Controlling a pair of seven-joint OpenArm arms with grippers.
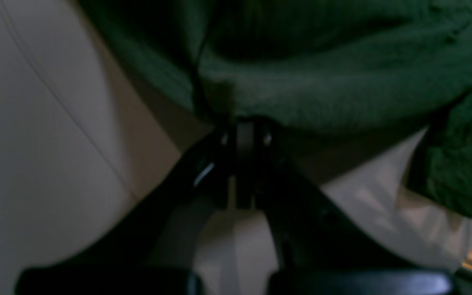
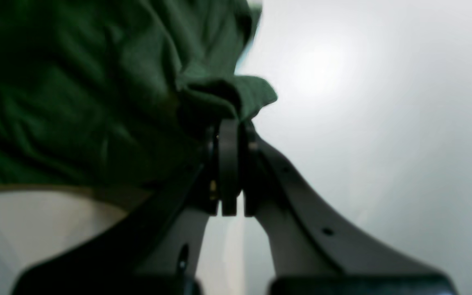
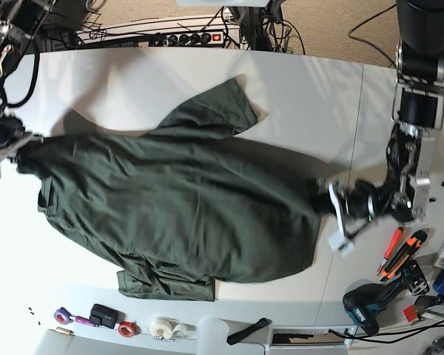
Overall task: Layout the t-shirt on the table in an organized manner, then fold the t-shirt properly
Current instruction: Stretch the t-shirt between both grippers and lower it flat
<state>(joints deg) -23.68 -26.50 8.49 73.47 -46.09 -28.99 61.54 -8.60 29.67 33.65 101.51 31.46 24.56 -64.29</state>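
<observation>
1. The step in hand looks like the laying-out stage. The t-shirt (image 3: 177, 207) lies spread across the middle of the white surface (image 3: 311, 89), stretched between the two arms, and no fold is made yet.
2. The left pincer (image 3: 333, 203) sits at the right end of the cloth in the base view. In its wrist view (image 1: 244, 131) the tips are pressed together on a bunched edge of green fabric.
3. The right pincer (image 3: 15, 148) is at the left end of the cloth. Its wrist view (image 2: 230, 127) shows the tips together too, clamped on a small folded flap of fabric.
4. The long axis runs left to right across the surface. One sleeve (image 3: 214, 111) points to the far side and the other (image 3: 166, 285) to the near side.
5. I cannot tell which end holds the collar; no label shows.
6. Wrinkles run along the body, and the near edge is uneven.
7. My judgement: the next move calls for a level outward pull by both arms, then setting the cloth down flat before letting go.
8. Too much pull could slip the thin fabric out of a grip.
</observation>
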